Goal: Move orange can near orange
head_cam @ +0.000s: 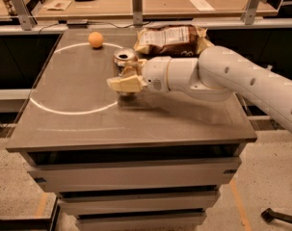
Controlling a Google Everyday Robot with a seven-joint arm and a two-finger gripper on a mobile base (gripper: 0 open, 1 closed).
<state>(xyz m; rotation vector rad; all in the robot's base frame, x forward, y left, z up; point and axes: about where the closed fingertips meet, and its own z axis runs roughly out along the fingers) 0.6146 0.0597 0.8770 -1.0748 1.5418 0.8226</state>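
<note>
The orange can (125,58), with its silver top and pull-tab showing, stands upright in the middle of the table top. My gripper (123,77) comes in from the right and is shut on it; one pale finger (122,84) crosses the can's front and hides most of its side. The can looks slightly raised, with a shadow beneath it. The orange (96,39) is a small round fruit at the back left of the table, a short way beyond and left of the can, apart from it.
A crinkled brown chip bag (172,39) lies at the back of the table (87,124), just right of the can and behind my white arm (222,73). A pale ring of light marks the table's left half. A wooden bench stands behind.
</note>
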